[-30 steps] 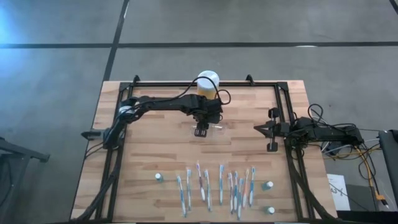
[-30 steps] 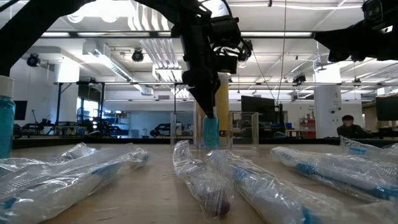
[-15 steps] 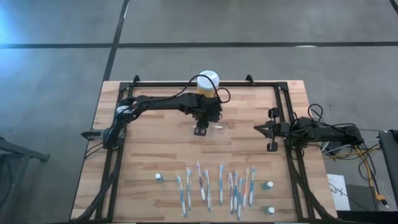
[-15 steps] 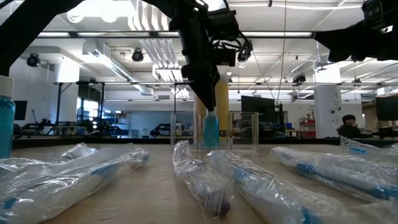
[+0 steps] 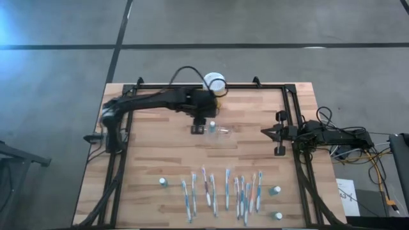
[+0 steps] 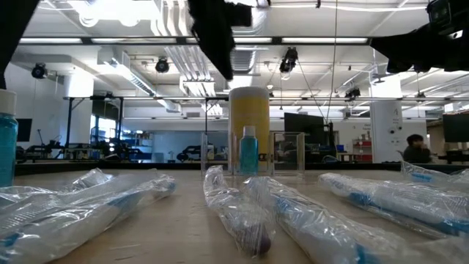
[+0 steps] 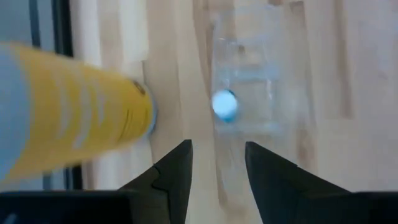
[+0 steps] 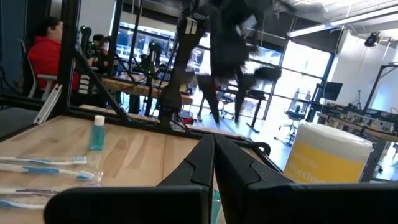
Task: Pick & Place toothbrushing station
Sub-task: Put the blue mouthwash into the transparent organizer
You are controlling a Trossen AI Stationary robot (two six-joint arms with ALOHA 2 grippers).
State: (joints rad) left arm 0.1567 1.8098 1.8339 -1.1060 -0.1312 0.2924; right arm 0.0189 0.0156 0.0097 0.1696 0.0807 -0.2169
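The clear toothbrushing station (image 5: 222,131) stands on the table's middle, just near of the yellow jar with a white lid (image 5: 215,82). A small blue bottle (image 5: 212,124) stands upright in the station's middle; it also shows in the low view (image 6: 248,152). My left gripper (image 5: 197,128) is open and empty. It hangs above the table just left of the station, which shows past its fingers in the left wrist view (image 7: 261,93) with the bottle's cap (image 7: 224,104). My right gripper (image 5: 276,132) waits shut at the table's right edge.
Several plastic-wrapped toothbrushes (image 5: 220,191) lie in a row along the near edge. Small bottles stand beside them at the left (image 5: 163,182) and right (image 5: 275,190). A black frame (image 5: 192,85) runs along the table's far edge and sides.
My left gripper has come off the small blue bottle, risen, and drawn back toward the table's left edge. The bottle stays upright in the station.
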